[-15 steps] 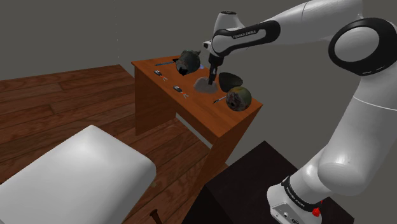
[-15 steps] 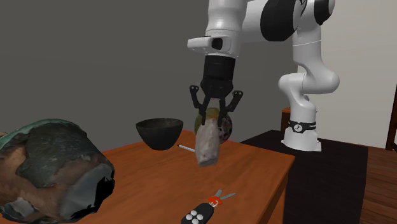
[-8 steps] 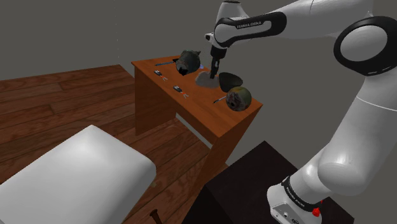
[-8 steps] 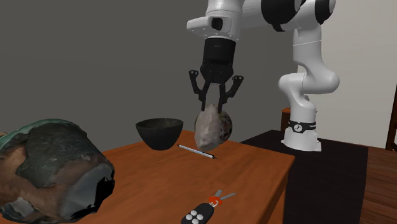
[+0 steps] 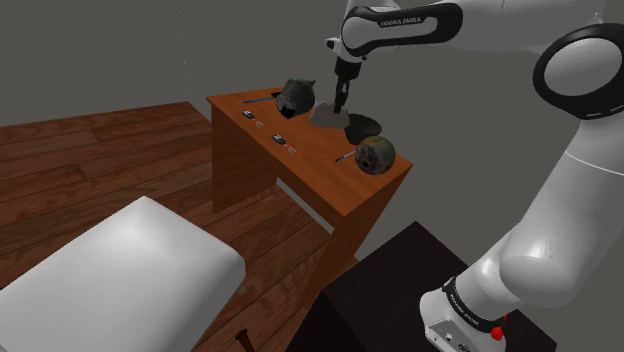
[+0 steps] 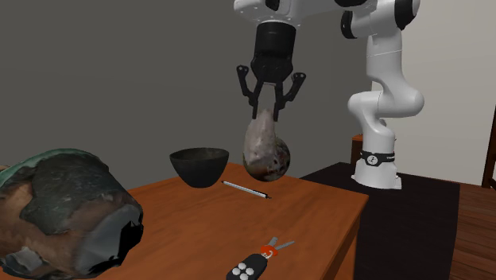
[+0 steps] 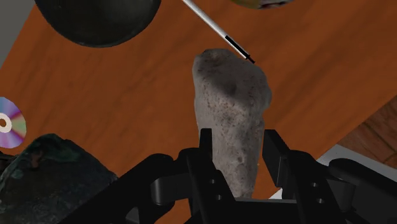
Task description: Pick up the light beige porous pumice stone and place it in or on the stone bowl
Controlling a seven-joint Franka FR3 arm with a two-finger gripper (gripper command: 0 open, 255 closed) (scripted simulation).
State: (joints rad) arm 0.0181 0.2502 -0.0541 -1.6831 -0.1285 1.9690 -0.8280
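The jaws are closed on the pumice stone (image 6: 262,147), clasping its upper end from both sides so that the grey-beige, pitted lump hangs long end down. We see the stone (image 7: 232,121) in the air, clear of the desk (image 6: 310,231). Below its lower tip lies a thin pen (image 6: 246,189) flat on the wood. In the second exterior view the dark stone bowl (image 6: 199,165) stands upright on the desk to the stone's left, near it but apart. In the shoulder view the stone (image 5: 327,115) hangs just beside the bowl (image 5: 365,125). A mottled round ball (image 5: 375,153) sits near the desk's corner, and a broken greenish pot (image 6: 63,211) lies at the opposite end. A disc (image 7: 9,123) lies by the pot, and a black key fob (image 6: 248,268) lies near the desk's edge. Past the desk we see a wooden floor (image 5: 90,150) and a white bed (image 5: 110,270).
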